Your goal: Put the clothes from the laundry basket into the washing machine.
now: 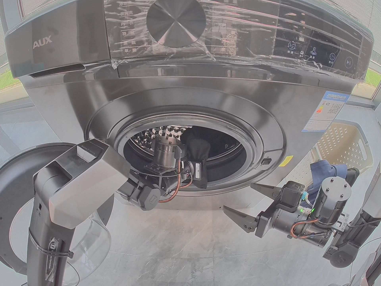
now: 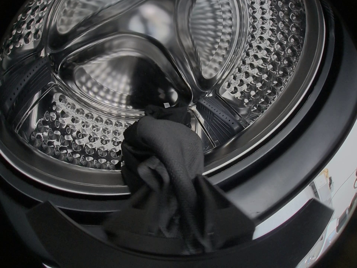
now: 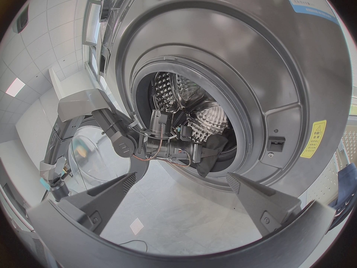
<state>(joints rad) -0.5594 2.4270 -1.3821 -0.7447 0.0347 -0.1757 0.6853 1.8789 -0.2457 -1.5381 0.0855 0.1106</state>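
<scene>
Floor: pale grey stone-look slabs [image 1: 190, 243] with faint veining and thin joints, running up to the front of the washing machine [image 1: 190, 96].
Floor patch: one bright square patch [image 3: 136, 226] on the slabs.
Cable: thin dark cable [image 3: 130, 242] lying in a curve on the floor, near the square patch.
Ceiling: white square ceiling panels [image 3: 55, 26]; one bright rectangular light among them.
Window: window frame [image 3: 97, 26] beside the panelled ceiling.
Outdoors: strip of green grass [image 1: 373, 77] at the head view's right edge.
</scene>
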